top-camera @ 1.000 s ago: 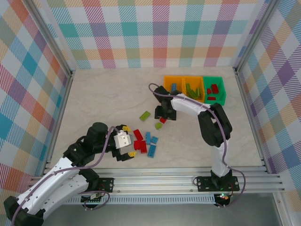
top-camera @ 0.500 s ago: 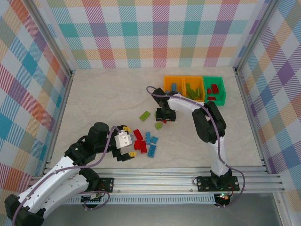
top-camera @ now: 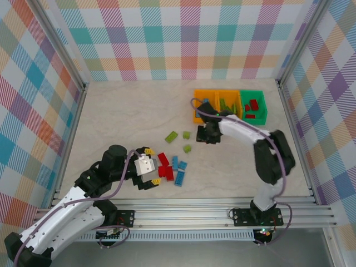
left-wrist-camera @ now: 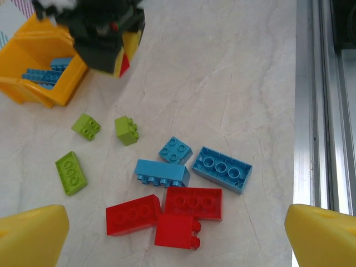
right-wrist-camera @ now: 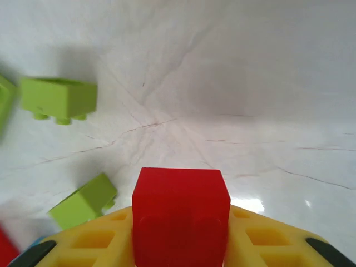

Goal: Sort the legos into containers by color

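Right claw [top-camera: 208,133] clenched on one red brick [right-wrist-camera: 181,208], above bare tabletop [top-camera: 128,111]. Bins in a row just beyond it, to its right: the nearest orange bin [top-camera: 196,107] holds blue, the second orange bin [top-camera: 229,92] holds lime, and the green bin [top-camera: 253,92], farthest, holds red.

Left claw [top-camera: 153,166] released, jaws wide. Three loose red bricks [left-wrist-camera: 193,203] sit between its fingertips [left-wrist-camera: 30,236], three blue bricks [left-wrist-camera: 222,169] just ahead. Three lime bricks [left-wrist-camera: 70,172] lie further ahead, between the two claws.
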Tool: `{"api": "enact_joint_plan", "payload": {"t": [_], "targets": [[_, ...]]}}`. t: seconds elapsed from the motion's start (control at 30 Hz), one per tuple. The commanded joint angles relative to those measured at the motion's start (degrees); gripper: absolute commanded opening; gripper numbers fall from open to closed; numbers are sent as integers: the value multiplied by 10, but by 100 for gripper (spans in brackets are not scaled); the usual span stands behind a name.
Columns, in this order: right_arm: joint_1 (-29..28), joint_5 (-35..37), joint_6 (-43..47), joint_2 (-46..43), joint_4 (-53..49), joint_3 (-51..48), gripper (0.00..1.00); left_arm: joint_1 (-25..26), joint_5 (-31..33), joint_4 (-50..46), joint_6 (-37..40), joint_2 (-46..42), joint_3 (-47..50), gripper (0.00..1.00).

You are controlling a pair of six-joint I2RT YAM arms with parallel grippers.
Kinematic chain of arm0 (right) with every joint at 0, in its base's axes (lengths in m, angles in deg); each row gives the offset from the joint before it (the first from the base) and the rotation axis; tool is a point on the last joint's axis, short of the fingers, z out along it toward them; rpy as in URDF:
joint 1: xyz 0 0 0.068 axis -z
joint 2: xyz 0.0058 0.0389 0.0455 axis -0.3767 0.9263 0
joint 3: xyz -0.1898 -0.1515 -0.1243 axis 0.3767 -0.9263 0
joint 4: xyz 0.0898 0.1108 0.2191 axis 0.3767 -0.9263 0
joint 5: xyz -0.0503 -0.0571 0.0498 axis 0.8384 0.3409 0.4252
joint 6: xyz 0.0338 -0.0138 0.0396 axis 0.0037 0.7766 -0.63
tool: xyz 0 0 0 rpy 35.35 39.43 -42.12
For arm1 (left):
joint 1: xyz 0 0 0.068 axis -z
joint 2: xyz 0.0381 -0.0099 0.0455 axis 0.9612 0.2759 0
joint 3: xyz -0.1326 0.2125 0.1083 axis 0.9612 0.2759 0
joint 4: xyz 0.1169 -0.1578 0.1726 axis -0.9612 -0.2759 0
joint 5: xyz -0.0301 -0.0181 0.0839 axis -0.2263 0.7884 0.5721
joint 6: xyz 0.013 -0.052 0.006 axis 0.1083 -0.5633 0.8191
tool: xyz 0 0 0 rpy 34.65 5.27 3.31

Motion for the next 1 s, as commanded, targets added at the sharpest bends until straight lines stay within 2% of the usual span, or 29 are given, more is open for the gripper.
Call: {"api": "enact_joint_plan", "payload": {"t": [0.0,0.1,0.17,0.23,0.33,0.43,0.53,0.63,0.8,0.97], "targets": [[80,-5,-4,-92,30,-31,37,-8,-2,18,-4,-9,9,100],[172,-2,6,-139,51,-38,37,-8,-4,21,-3,-5,10,100],[228,1,17,-135,70,-22,37,-9,-6,20,-3,1,8,100],[278,4,28,-92,83,17,37,-9,-7,19,-4,7,7,100],[323,0,38,7,65,106,37,-9,0,19,-8,9,7,100],[342,0,50,98,40,199,38,-9,8,24,-14,7,12,100],[348,-7,59,165,4,276,48,-9,13,29,-22,5,15,100],[349,-10,63,191,-18,316,57,-9,22,33,-27,9,17,100],[348,-25,55,157,-18,293,58,-10,37,48,-37,16,17,100],[348,-73,45,57,5,182,59,-14,50,81,-97,26,8,100]]}}
